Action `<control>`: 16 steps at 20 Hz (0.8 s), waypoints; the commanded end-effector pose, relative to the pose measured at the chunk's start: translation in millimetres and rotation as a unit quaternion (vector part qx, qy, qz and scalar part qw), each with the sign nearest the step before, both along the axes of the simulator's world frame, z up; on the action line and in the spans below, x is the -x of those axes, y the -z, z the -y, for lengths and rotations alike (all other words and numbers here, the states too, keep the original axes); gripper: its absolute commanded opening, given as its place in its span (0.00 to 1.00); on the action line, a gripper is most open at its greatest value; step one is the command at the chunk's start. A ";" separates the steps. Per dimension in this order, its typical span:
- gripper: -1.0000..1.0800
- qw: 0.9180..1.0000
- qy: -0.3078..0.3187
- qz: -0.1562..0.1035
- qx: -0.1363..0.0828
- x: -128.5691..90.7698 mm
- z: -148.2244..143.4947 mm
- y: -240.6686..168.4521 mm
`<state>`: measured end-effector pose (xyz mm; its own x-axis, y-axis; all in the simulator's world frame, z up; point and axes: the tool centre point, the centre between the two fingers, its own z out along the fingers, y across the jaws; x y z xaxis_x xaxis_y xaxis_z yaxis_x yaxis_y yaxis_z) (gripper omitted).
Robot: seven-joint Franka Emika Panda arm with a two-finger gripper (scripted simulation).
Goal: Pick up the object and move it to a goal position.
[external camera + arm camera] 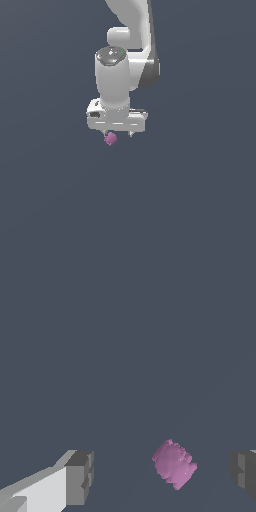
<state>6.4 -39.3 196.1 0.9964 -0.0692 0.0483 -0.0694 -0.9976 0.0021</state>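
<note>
No brand, label or writing can be read anywhere in either view; the only marks on the arm are a small green dot and a few other tiny marks on the grey cap at the top of the wrist.

The white Franka arm [131, 30] comes down from the upper edge of the exterior view and ends in an upright, rounded wrist cylinder. Below it sits the wide, boxy white hand, held level and pointing straight down. The gripper [119, 135] has 2 short fingers [80, 477], and they stand spread apart: in the wrist view 1 dark grey pad is on each side of the picture with open space between them, touching nothing.

The object [174, 464], a small magenta-purple lump, lies between the 2 fingers in the wrist view, nearer 1 pad than the other but clear of both. In the exterior view the object [110, 138] shows just under the hand, close beside the finger on the exterior view's left. Whether it rests on a surface or sits a little above it cannot be told, since the background is 1 flat slate-blue field [200, 200] with no edge or shadow.

The object is rounded and somewhat barrel-like, with a bumpy, berry-like surface and a matte finish. It is much narrower than the hand. The arm's shells look smooth and glossy white, with a dark grey joint band on the exterior view's right; the finger pads are blocky, faceted and dull grey.
</note>
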 end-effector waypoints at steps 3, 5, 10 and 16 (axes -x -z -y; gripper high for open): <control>0.96 1.000 0.004 -0.001 -0.001 1.0 -0.5 1.9; 0.96 1.000 0.011 -0.001 -0.001 2.5 0.8 4.5; 0.96 0.999 0.046 -0.003 -0.004 9.5 6.2 15.9; 0.96 0.993 0.116 -0.008 -0.008 24.7 16.8 38.4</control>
